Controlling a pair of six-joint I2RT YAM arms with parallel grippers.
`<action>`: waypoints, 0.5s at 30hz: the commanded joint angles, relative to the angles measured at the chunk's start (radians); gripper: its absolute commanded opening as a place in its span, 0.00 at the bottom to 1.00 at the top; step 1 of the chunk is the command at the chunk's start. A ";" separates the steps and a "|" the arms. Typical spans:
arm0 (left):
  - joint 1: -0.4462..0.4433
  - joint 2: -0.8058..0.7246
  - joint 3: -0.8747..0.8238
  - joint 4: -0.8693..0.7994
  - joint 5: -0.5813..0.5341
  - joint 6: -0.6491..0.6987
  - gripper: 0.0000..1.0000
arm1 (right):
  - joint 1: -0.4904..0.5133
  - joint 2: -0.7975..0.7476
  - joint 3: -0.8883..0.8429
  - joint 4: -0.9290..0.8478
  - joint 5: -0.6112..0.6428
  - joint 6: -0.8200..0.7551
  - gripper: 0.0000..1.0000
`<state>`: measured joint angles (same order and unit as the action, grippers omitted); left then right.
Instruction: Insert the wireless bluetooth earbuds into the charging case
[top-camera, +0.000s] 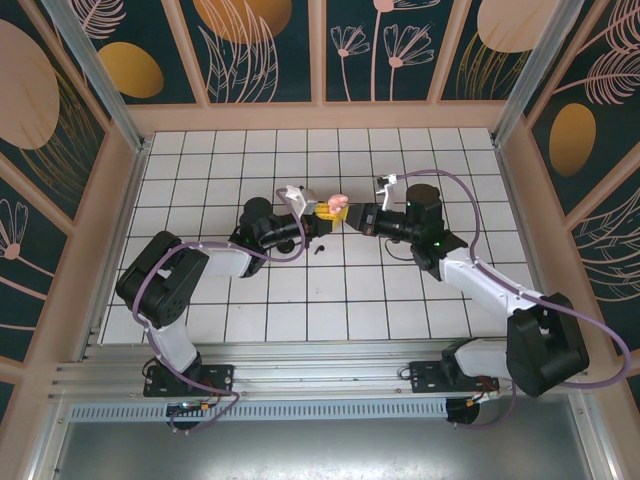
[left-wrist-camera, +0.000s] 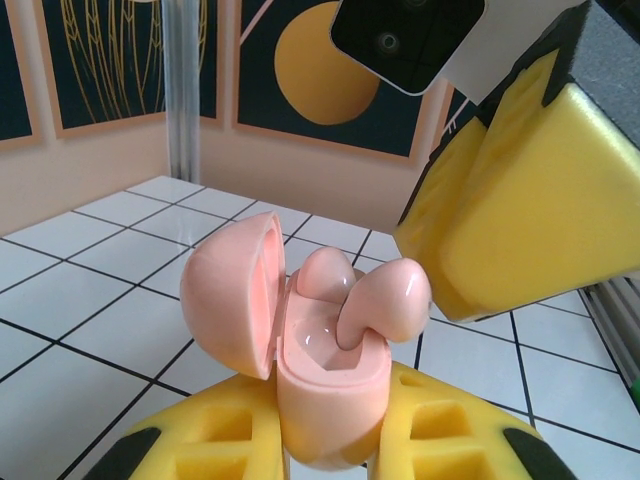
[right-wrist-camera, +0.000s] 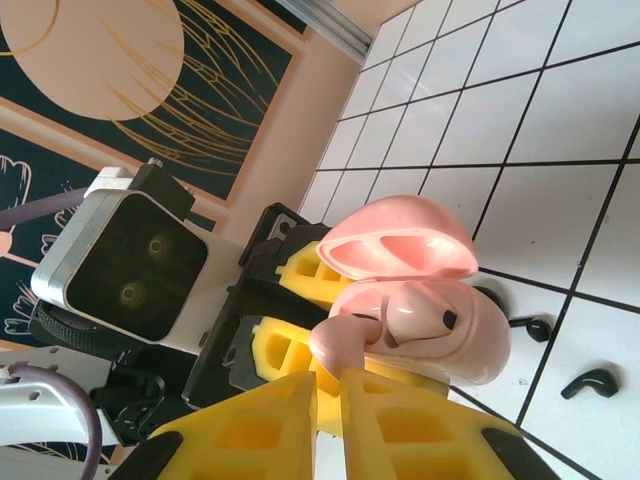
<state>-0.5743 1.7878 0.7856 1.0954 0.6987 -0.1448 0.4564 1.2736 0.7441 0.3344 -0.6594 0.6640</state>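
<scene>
Easing the last earbud (left-wrist-camera: 390, 300) into the charging case (left-wrist-camera: 325, 375), held up above the tiles.
Clamping the case low on its body in the left gripper (left-wrist-camera: 335, 440), lid (left-wrist-camera: 235, 295) open; pressing down with the right gripper (right-wrist-camera: 328, 385) nearly closed, pinch or push unclear. Judging it light, glossy and slippery, so probably pinching gently at the head.

The top external camera looks steeply down from above the near edge, taking in the whole table (top-camera: 200, 170). The left wrist camera sits very close and low, facing about 2 o'clock. The right wrist camera, equally close, faces 9 o'clock. All three views share the charging case (top-camera: 334, 208) at mid-table.
</scene>
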 joint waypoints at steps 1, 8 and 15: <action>-0.002 -0.028 0.031 0.034 0.031 0.016 0.04 | 0.013 0.019 0.012 0.047 -0.013 0.005 0.15; -0.002 -0.030 0.031 0.029 0.034 0.017 0.04 | 0.023 0.033 0.017 0.052 0.001 0.005 0.15; -0.002 -0.030 0.033 0.010 0.035 0.032 0.04 | 0.025 0.041 0.026 0.052 0.022 0.009 0.15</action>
<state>-0.5743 1.7870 0.7895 1.0946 0.7071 -0.1356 0.4736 1.3075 0.7444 0.3607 -0.6563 0.6651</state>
